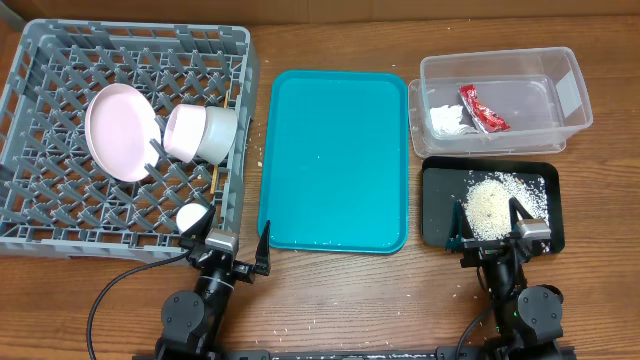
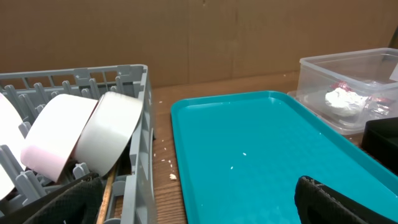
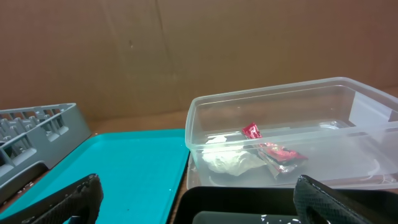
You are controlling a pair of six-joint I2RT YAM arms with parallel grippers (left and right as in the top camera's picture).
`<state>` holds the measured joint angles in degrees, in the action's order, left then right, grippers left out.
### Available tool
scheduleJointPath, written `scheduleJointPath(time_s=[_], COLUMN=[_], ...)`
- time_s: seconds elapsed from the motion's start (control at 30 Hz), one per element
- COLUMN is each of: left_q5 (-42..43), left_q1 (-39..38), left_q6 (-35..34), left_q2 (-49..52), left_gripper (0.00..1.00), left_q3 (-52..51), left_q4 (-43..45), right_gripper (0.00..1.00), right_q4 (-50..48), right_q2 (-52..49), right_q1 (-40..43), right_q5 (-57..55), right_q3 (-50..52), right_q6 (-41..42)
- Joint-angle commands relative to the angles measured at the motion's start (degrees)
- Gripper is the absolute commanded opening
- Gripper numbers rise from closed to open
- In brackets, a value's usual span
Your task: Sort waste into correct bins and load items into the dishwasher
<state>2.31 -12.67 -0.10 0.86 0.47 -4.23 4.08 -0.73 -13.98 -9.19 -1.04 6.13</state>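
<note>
Standing open and empty: left gripper (image 1: 230, 233) at the rack's (image 1: 241, 120) near corner, right gripper (image 1: 492, 226) at the black tray's (image 1: 440, 186) near edge, rice (image 1: 489, 203) straight ahead.

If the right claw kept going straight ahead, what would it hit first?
Most likely the near wall of the clear tub, just beyond the black tray under the right gripper; height is hard to judge.
</note>
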Motion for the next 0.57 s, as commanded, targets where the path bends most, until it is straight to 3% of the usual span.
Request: scheduleJointPath(time_s=[0.0, 0.53], left_q5=[0.04, 0.04], left_q1=[0.31, 0.33], left_q6=[-0.74, -0.74], left_q2=[-0.37, -0.37], left_gripper=[1.00, 1.00], left_q3=[-0.15, -0.15], left_q4=[-0.09, -0.11], right_gripper=[1.00, 1.00], right_q4=[-0.33, -0.33], right_q2=[0.55, 0.55], right_q1=[-0.11, -0.11], right_q5=[0.22, 0.22], right_q3=[0.59, 0.59], right_q6=[-0.20, -0.17])
